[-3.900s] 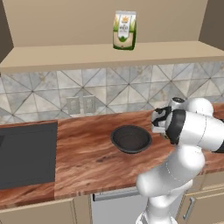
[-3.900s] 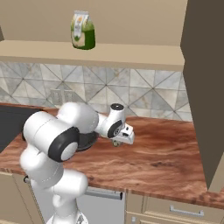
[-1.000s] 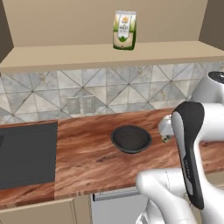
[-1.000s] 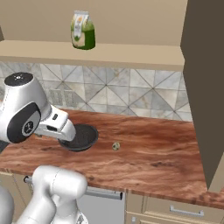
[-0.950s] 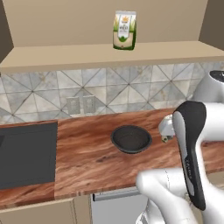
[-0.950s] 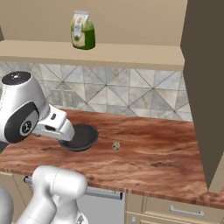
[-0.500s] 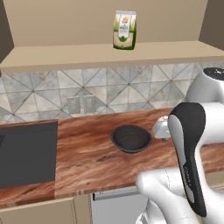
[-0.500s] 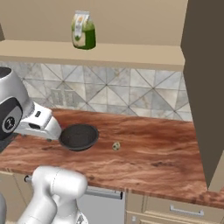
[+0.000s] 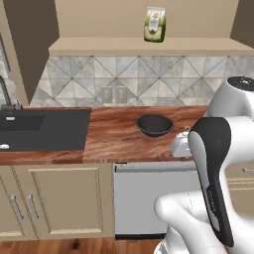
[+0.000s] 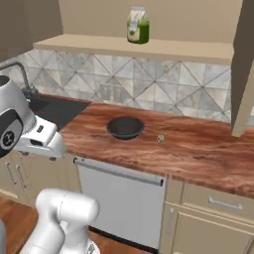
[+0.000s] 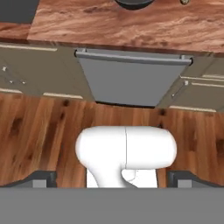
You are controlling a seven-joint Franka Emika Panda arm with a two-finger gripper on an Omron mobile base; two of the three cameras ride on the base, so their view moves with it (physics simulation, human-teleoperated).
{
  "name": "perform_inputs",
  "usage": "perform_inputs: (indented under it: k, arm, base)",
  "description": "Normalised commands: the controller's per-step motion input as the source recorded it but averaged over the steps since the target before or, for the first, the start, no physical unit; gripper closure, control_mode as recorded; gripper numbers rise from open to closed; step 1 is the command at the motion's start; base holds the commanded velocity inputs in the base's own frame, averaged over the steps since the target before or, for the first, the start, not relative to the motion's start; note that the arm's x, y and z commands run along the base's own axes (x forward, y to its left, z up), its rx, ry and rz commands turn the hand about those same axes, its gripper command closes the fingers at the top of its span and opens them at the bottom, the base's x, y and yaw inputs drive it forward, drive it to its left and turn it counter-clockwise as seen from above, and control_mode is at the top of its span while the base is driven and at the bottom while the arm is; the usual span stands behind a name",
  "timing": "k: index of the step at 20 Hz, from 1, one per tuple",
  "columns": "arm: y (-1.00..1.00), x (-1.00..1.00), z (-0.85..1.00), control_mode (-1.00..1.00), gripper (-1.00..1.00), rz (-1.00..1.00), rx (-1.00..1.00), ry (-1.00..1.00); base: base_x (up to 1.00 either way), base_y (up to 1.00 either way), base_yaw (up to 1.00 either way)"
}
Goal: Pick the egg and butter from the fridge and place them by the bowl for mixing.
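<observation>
Kitchen counter (image 10: pixel 198 149) of reddish wood carries the black bowl (image 10: pixel 125 127), with a small egg (image 10: pixel 160 138) lying just right of it. Gripper (image 11: pixel 111 177) spread wide, empty, pulled back off the counter. Egg looks delivered; next means heading to the fridge for butter.

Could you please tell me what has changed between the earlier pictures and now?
The base has backed away from the counter, so the whole view has shifted. The arm has swung back from beside the bowl; its gripper, open and empty, now points down at the floor. The small egg is left on the counter right of the bowl. Bowl and shelf packet have not moved.
</observation>
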Motion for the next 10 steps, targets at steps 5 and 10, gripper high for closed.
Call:
perform_inputs:
  k: [5,10]
  arm:
    - [0.0,0.0,0.0,1.0,-1.0,0.0,0.0,0.0]
    - [0.0,0.0,0.0,1.0,-1.0,0.0,0.0,0.0]
  base:
    - [-0.22,0.0,1.0]
    - [-0.14,0.0,1.0]
